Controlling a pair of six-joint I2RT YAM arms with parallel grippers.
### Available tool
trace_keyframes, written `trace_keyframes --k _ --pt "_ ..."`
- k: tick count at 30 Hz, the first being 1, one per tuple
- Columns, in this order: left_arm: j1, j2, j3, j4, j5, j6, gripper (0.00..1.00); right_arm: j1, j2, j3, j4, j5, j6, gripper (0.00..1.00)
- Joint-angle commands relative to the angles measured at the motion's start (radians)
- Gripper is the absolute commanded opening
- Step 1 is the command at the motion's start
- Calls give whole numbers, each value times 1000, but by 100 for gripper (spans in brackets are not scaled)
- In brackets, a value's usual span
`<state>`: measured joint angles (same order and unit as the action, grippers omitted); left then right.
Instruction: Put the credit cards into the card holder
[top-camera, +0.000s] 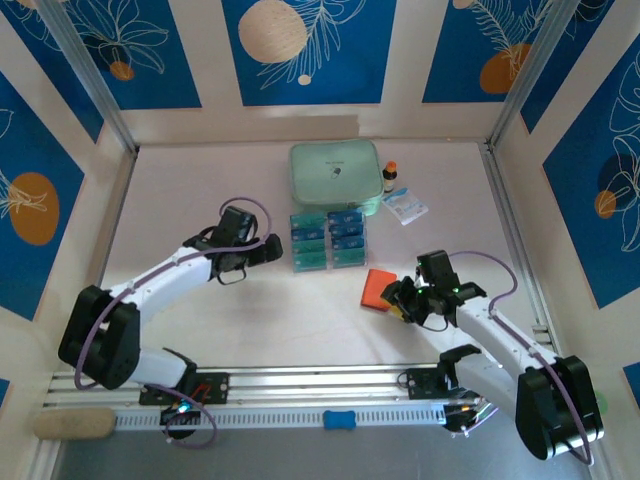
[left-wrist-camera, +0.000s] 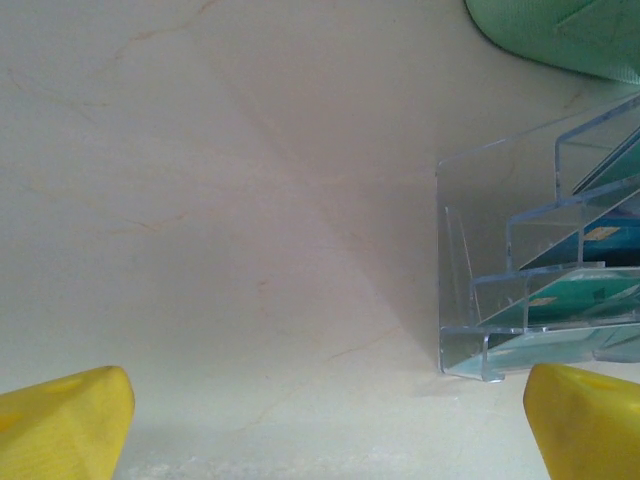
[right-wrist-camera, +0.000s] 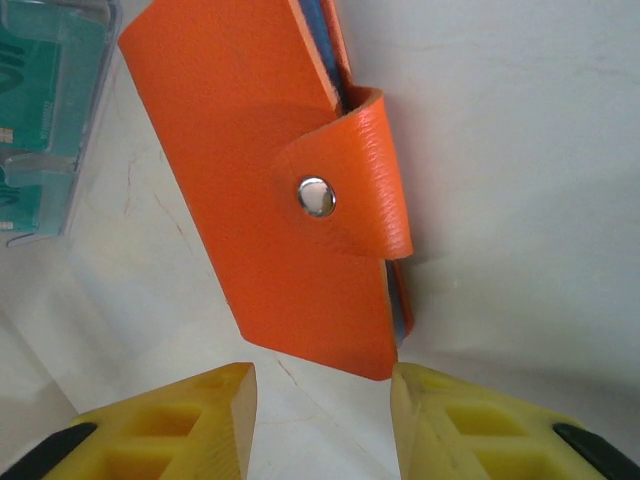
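Note:
The orange card holder (top-camera: 379, 289) lies shut on the table, its snap tab fastened, right of centre. In the right wrist view the card holder (right-wrist-camera: 290, 200) has its near corner just ahead of my right gripper (right-wrist-camera: 322, 420), almost at the right fingertip. The jaws stand part-way apart with only bare table between them. My right gripper (top-camera: 401, 299) sits at the holder's right edge. The teal credit cards (top-camera: 328, 240) stand in a clear stepped tray (left-wrist-camera: 500, 300) at mid-table. My left gripper (top-camera: 276, 248) hangs wide open just left of that tray, holding nothing.
A mint-green zip case (top-camera: 335, 172) lies behind the tray, with a small brown bottle (top-camera: 390, 176) and a white-and-blue packet (top-camera: 405, 206) to its right. Patterned walls enclose the table on three sides. A metal rail runs along the near edge.

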<state>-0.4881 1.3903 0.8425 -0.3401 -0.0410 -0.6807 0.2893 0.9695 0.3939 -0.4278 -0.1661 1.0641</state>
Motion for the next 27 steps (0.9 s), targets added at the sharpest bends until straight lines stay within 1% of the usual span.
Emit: trace_keyframes --k 1,11,14,18,21,23,25,26,27 --pt "-13 11 33 6 16 -16 100 -3 17 -10 3 -26 0 40" --pt "-30 23 53 0 13 -20 100 -10 43 -21 24 -10 -12 40" --pt "-32 24 57 2 13 -23 100 -15 70 -21 52 -12 -16 38" --pt "-37 27 67 -3 13 -23 100 -17 114 -8 82 -13 -20 32" --pt "-41 27 70 -6 12 -22 100 -17 134 0 97 -22 -26 26" --pt "-43 27 69 -7 12 -22 100 -16 141 2 105 -24 -32 17" --pt "-42 26 66 -7 14 -25 100 -19 147 8 107 -42 -43 2" --pt "-43 24 63 -5 18 -28 100 -18 145 11 107 -52 -49 0" --pt "-43 22 61 -1 22 -32 100 -18 139 15 107 -67 -54 0"
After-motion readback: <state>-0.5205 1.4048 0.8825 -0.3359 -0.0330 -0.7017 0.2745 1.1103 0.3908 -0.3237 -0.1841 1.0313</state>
